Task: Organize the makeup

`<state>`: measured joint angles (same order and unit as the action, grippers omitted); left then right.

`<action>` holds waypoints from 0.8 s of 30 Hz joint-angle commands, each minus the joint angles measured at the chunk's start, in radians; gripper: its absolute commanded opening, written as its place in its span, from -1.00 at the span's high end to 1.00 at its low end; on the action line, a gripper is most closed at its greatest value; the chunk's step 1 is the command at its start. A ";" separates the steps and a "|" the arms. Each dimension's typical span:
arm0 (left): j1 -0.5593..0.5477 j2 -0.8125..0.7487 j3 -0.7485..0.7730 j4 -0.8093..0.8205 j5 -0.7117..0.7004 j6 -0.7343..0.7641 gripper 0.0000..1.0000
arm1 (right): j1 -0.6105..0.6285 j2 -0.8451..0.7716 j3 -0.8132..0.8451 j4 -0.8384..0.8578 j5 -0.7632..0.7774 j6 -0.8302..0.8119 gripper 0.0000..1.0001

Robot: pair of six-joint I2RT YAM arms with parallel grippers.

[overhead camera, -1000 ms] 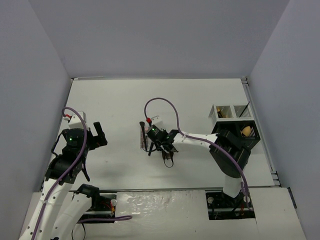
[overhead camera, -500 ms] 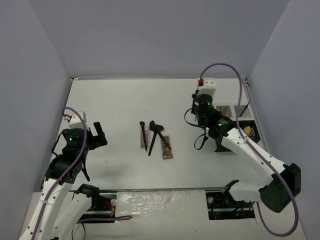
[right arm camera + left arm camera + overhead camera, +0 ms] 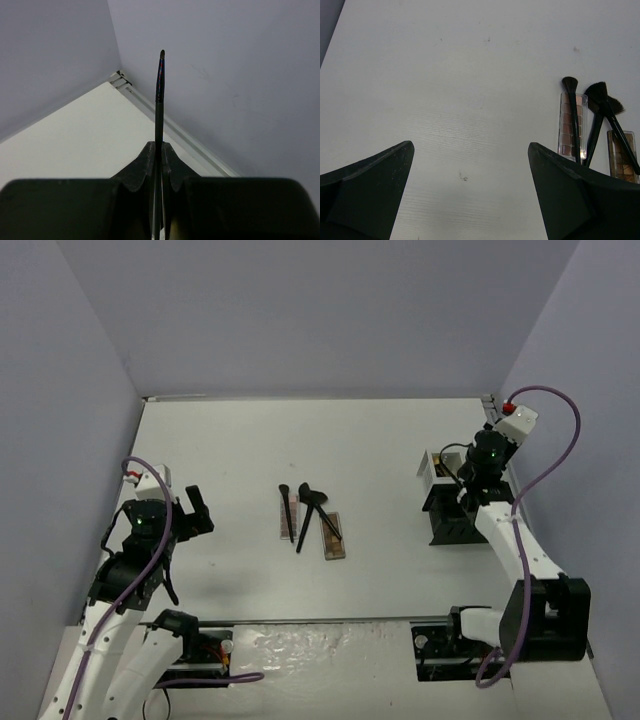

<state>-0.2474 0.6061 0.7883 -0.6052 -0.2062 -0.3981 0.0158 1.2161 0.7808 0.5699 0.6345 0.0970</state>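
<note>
**Right claw pinches a thin brush over the rack; left claw spread above bare table**

Seen from above, both arms rise from the near edge of the table [image 3: 380, 440]. The left arm, at about 8 o'clock, folds up from its base and bends forward at the elbow. Its left gripper [image 3: 197, 506] hangs well above the table and is aimed toward 2 o'clock. The wrist view shows its two fingers [image 3: 375, 180] spread wide with nothing between them.

Near the table's centre lies the loose makeup. A slim black brush [image 3: 288, 508] rests along a pink palette [image 3: 287, 523]. Two fan-headed brushes [image 3: 312, 502] cross just to its right, and a brown palette [image 3: 334, 536] sits at their 5 o'clock with one handle lying over it.

The right arm climbs from its base at 5 o'clock along the right edge, forearm nearly straight, with the wrist above the organizer rack [image 3: 447, 523] at 3 o'clock. Its right gripper [image 3: 159, 150] is pressed together on a thin dark brush [image 3: 159, 95], whose pointed end stands out beyond the fingertips toward the far corner of the walls
</note>
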 commanded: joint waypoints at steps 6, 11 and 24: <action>0.005 0.010 0.025 0.034 -0.004 -0.008 -0.94 | -0.104 0.218 0.081 0.307 0.005 -0.049 1.00; 0.006 0.018 0.026 0.034 0.000 -0.007 -0.94 | -0.117 0.298 0.090 0.326 -0.049 -0.027 1.00; 0.007 0.011 0.028 0.034 0.004 -0.007 -0.94 | -0.040 0.177 0.044 0.224 -0.071 0.049 0.00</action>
<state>-0.2474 0.6090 0.7883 -0.6052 -0.2062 -0.3981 -0.0738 1.5301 0.8135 0.7677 0.5450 0.1050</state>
